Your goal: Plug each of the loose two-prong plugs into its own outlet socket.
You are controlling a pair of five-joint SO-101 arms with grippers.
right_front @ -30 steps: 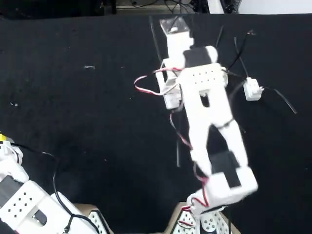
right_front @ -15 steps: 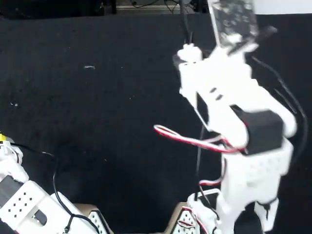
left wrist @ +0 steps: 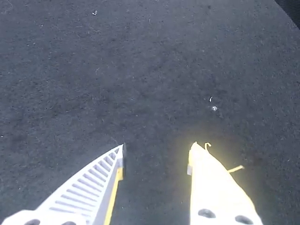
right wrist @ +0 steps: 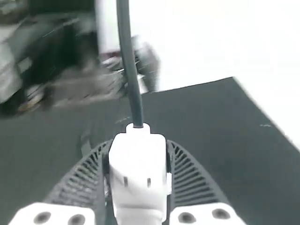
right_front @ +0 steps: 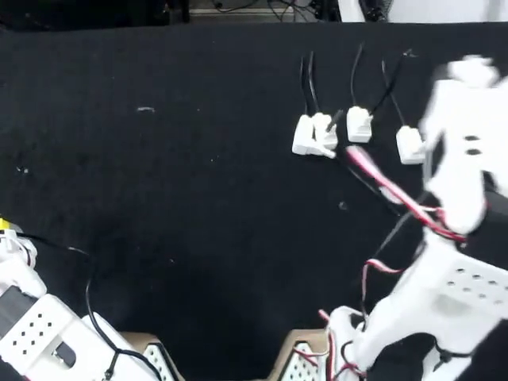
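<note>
Right pincer (right wrist: 138, 145) clamped on the white plug (right wrist: 137, 173) body, held clear of the bench (right_front: 159, 206); I'd judge it light, rigid, slick plastic with a stiff cord (right wrist: 129, 70) tugging, so grip the flat sides, not the cord.

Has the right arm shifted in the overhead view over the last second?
Yes. The right arm, gripping a plug, swung rightward: it was left of the rightmost white block and now stands right of it.

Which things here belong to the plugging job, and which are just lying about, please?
Job: corded connector in the right gripper; touching pair and two single connectors on the mat.
Lying about: lint specks on the mat.
</note>
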